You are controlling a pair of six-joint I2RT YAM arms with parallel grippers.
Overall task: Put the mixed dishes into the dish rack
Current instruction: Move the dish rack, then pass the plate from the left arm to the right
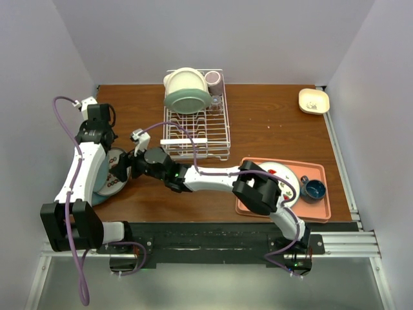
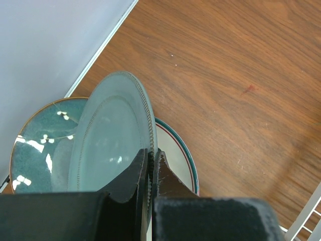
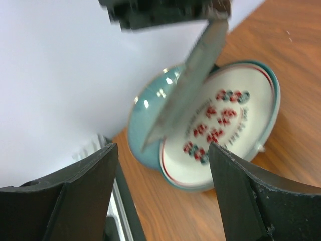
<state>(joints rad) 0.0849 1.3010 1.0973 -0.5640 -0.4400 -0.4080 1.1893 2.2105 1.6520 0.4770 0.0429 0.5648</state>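
2 fingers of the left gripper are pinched tight on the rim of a pale green plate, which stands tilted on edge, hanging down from the fingertips. Just beneath it a teal flowered plate and a cream plate with a red-and-green rim lie overlapping on the table. Facing them, the right gripper hangs with jaws spread wide, holding nothing, the green plate just ahead of its fingertips. Further off, beyond both grippers, the dish rack carries 1 big pale bowl and a purple cup.
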